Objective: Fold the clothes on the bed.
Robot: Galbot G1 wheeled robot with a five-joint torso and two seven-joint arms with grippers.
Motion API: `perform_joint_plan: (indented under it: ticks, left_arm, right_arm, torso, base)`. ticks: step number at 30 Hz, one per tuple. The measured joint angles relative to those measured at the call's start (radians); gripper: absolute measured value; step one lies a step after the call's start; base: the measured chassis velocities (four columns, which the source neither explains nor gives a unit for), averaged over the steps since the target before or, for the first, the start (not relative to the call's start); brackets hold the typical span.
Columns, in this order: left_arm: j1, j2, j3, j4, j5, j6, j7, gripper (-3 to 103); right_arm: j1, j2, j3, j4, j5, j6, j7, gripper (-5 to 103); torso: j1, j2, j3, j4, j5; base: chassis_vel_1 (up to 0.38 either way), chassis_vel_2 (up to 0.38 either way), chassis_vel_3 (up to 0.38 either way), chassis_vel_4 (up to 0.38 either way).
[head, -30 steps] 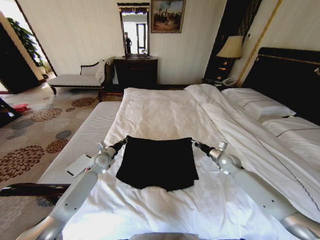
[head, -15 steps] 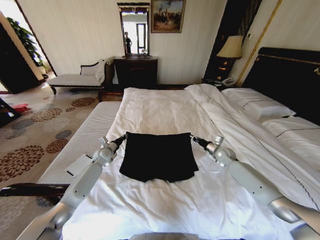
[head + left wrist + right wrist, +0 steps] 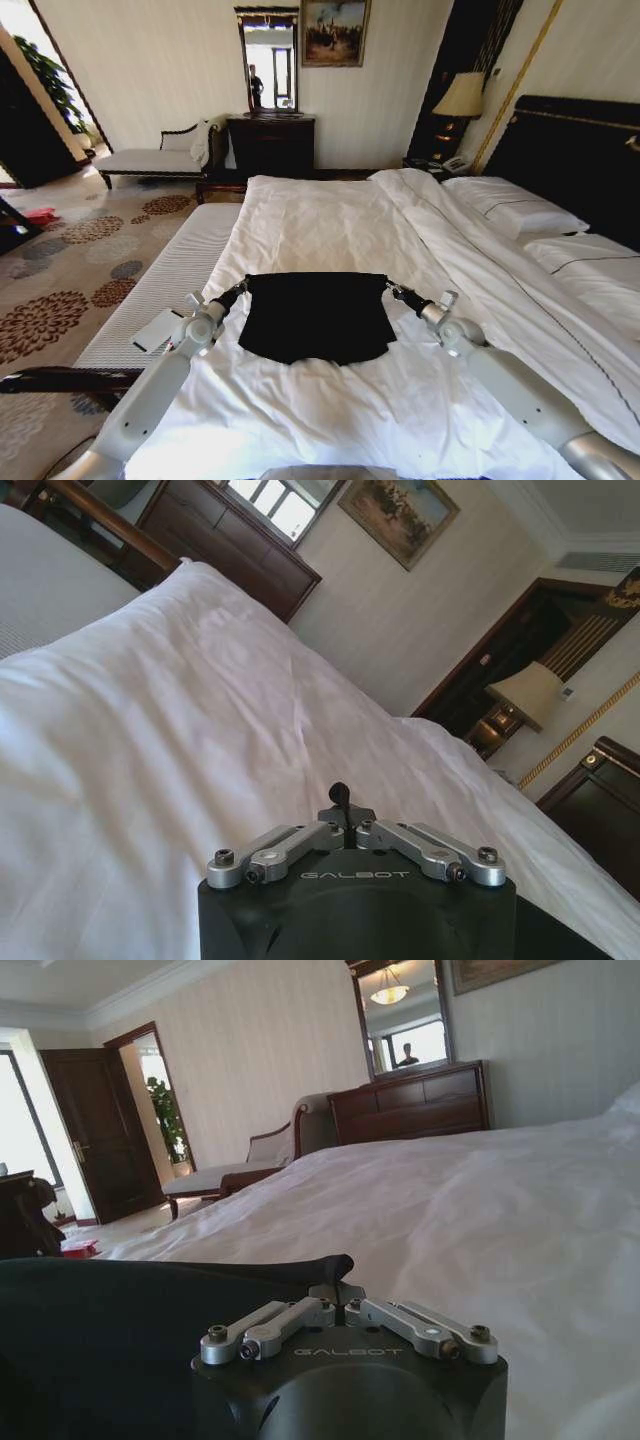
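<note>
Both arms are drawing back toward the robot compared with half a second ago, and the shirt's far edge is riding slightly nearer with them. Left gripper (image 3: 238,291) is pinching the black T-shirt (image 3: 318,315) at its ten o'clock corner, jaws pressed together on cloth. T-shirt is lying half-folded on the bed (image 3: 330,225), mid-sheet. Right gripper (image 3: 393,291) is pinching the two o'clock corner, jaws likewise closed on fabric. Cloth is looking light, limp, stretched straight between grips; corner holds seem best for keeping the edge taut.
</note>
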Motion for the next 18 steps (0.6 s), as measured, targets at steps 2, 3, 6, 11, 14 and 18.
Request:
perform_joint_plan:
  ticks: [2,3,6,11,14,18]
  left_arm:
    - [0.025,0.004,-0.009,-0.012,0.012,-0.003,0.009,0]
    - [0.050,0.009,-0.017,-0.025,0.026,-0.006,0.017,0]
    - [0.089,0.021,-0.034,-0.050,0.055,-0.014,0.031,0]
    - [0.158,0.058,-0.068,-0.112,0.089,-0.028,0.045,0]
    - [0.200,0.081,-0.085,-0.152,0.093,-0.035,0.047,0]
    - [0.238,0.095,-0.098,-0.166,0.106,-0.045,0.055,0]
  right_arm:
    - [-0.011,-0.001,0.007,0.006,-0.014,0.010,-0.004,0]
    - [-0.023,-0.001,0.017,0.013,-0.027,0.019,-0.006,0]
    - [-0.046,-0.004,0.034,0.026,-0.040,0.030,-0.009,0]
    - [-0.122,-0.014,0.102,0.077,-0.068,0.039,-0.014,0]
    - [-0.199,-0.016,0.162,0.123,-0.085,0.043,-0.014,0]
    - [-0.278,-0.009,0.213,0.153,-0.116,0.053,-0.016,0]
  torso:
    - [0.000,0.000,0.000,0.0001,0.0001]
    - [0.000,0.000,0.000,0.0004,0.0000]
    - [0.000,0.000,0.000,0.0005,-0.0002]
    - [0.000,0.000,0.000,0.0004,0.0000]
    - [0.000,0.000,0.000,0.0003,0.0000]
    - [0.000,0.000,0.000,0.0001,0.0000]
  base:
    - [0.000,0.000,0.000,0.000]
    - [0.000,0.000,0.000,0.000]
    - [0.000,0.000,0.000,0.000]
    - [0.000,0.000,0.000,0.000]
    - [0.000,0.000,0.000,0.000]
    - [0.000,0.000,0.000,0.000]
